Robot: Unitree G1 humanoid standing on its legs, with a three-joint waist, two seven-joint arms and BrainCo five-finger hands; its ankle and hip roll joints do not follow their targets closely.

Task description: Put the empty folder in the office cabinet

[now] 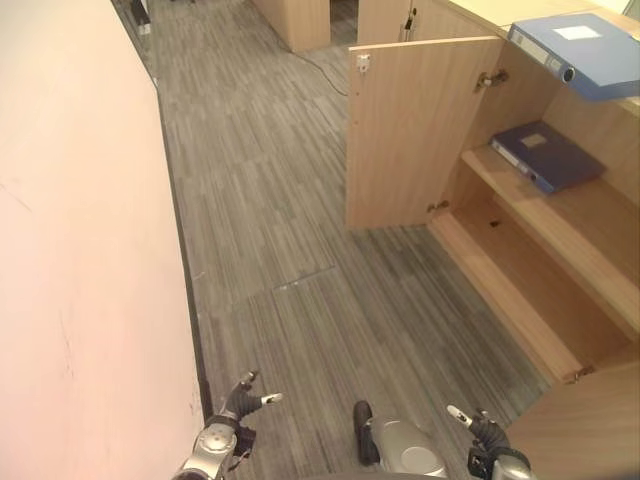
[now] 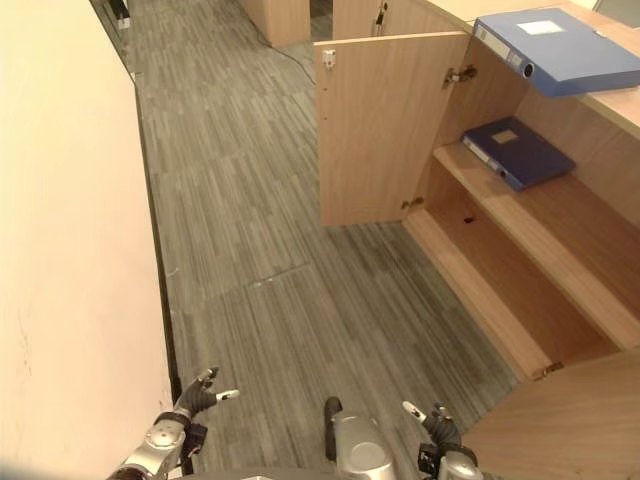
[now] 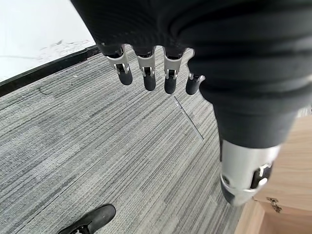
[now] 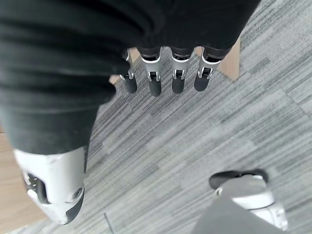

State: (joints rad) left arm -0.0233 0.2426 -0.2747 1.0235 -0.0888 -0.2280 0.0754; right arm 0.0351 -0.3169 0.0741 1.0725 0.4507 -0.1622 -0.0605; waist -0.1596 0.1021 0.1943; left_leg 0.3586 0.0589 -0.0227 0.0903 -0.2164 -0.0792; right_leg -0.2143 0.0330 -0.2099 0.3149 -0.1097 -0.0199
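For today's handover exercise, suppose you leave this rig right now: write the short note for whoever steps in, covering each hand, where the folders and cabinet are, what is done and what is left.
Left hand: open, empty, low over the grey floor.
Right hand: open, empty, also low.
Light blue folder: lying flat on top of the cabinet.
Dark blue folder: lying on the upper shelf inside.
Cabinet door: open.
Done: door open; a dark blue folder sits inside.
Left: I cannot tell which folder is the empty one. If it is the light blue one, it has yet to be picked up and shelved.
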